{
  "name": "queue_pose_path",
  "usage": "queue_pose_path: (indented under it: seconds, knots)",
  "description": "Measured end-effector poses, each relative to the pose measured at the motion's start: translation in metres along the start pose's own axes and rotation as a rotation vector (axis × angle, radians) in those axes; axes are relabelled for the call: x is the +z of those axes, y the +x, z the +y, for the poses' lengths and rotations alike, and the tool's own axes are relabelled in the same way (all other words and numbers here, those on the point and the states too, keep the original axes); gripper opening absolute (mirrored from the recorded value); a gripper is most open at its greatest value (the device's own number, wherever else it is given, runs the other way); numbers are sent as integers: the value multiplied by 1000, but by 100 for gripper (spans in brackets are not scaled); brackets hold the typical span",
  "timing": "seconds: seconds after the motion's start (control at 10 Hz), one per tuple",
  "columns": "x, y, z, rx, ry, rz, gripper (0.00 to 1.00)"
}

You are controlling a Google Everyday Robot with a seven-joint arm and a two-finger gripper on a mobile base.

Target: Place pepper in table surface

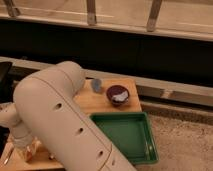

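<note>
The light tan wooden table surface point(95, 102) fills the left middle of the camera view. My big white arm crosses it from the lower centre to the lower left. My gripper point(27, 150) is at the lower left corner, low over the table's near left part and mostly hidden by the wrist. A small red-orange patch point(34, 148) shows right at the gripper. It looks like part of the pepper, and the rest of it is hidden. I cannot tell whether it is held or lies on the wood.
A green rectangular tray point(150, 150) sits at the table's near right. A dark bowl point(118, 94) with something pale inside and a small blue-grey cup point(96, 85) stand at the far side. A thin utensil point(7, 156) lies at the left edge. Behind runs a dark wall with railings.
</note>
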Motion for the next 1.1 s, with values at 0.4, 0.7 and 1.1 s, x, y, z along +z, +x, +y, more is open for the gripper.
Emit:
queue_pose_path:
  seconds: [0.4, 0.7, 1.1]
  knots:
    - [-54, 4, -2, 25, 92, -151, 0]
    - [-136, 13, 0, 57, 148, -305, 0]
    - [-194, 31, -18, 89, 90, -397, 0]
